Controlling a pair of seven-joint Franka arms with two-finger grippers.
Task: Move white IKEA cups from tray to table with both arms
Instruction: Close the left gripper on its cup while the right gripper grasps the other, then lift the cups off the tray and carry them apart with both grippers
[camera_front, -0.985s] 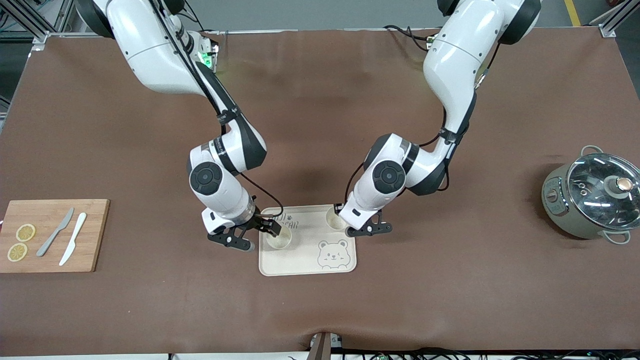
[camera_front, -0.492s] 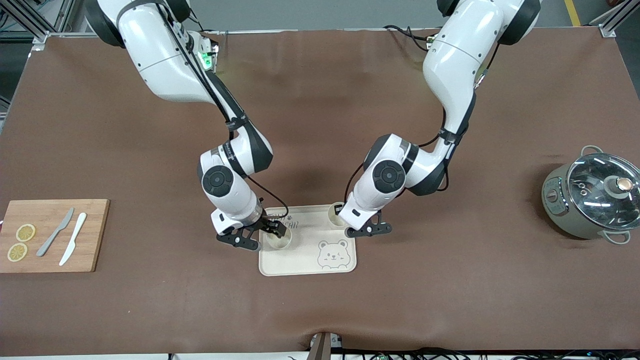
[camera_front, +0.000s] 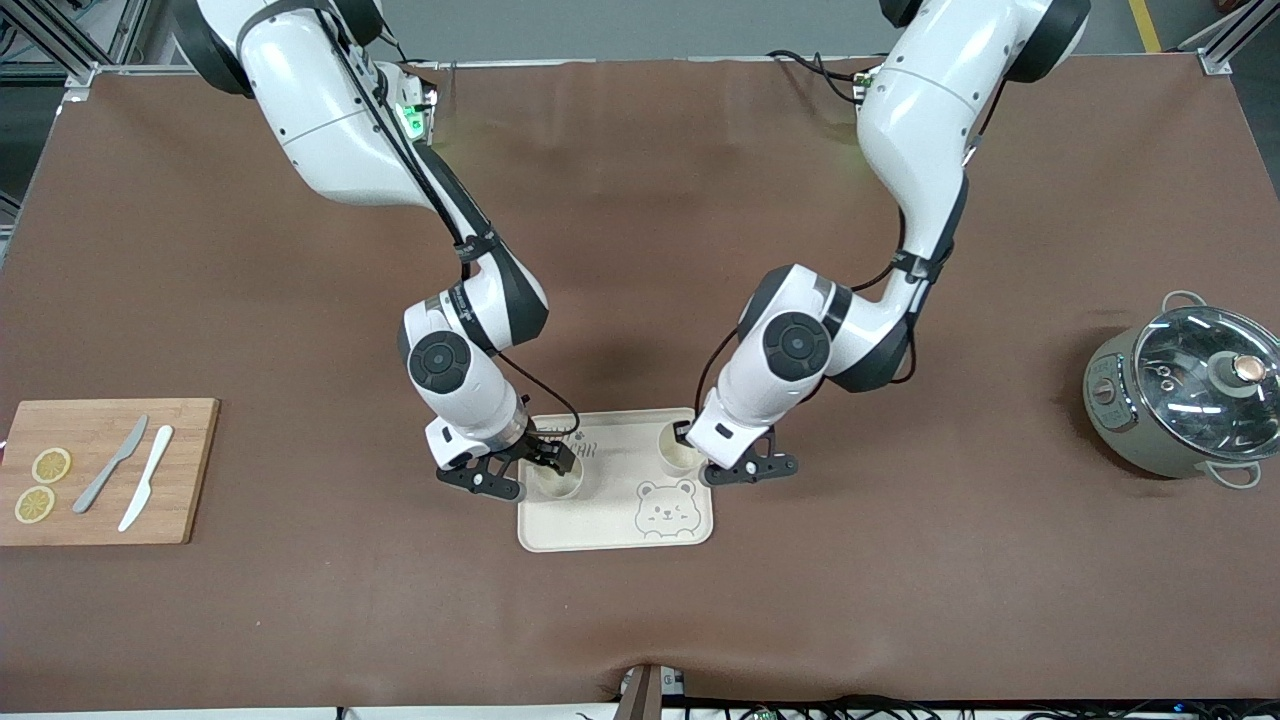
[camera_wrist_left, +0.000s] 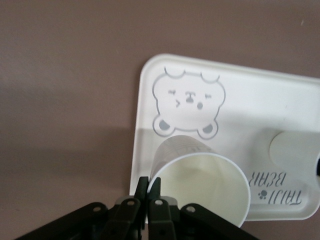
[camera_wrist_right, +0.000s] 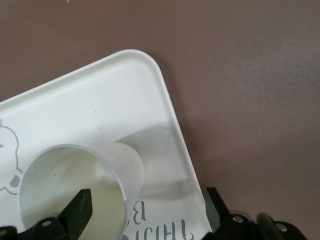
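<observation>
Fingers of the left gripper (camera_wrist_left: 148, 200) have just been pinched on the rim of one cup (camera_wrist_left: 202, 182), lifted slightly over the tray (camera_front: 615, 535). Right gripper (camera_wrist_right: 145, 207) fingers remain spread around the other cup (camera_wrist_right: 70, 187), still ungrasped.

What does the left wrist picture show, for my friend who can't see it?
The left hand pinches the rim of a white cup on a cream tray. The tray has a bear face and rests on brown table cloth.
</observation>
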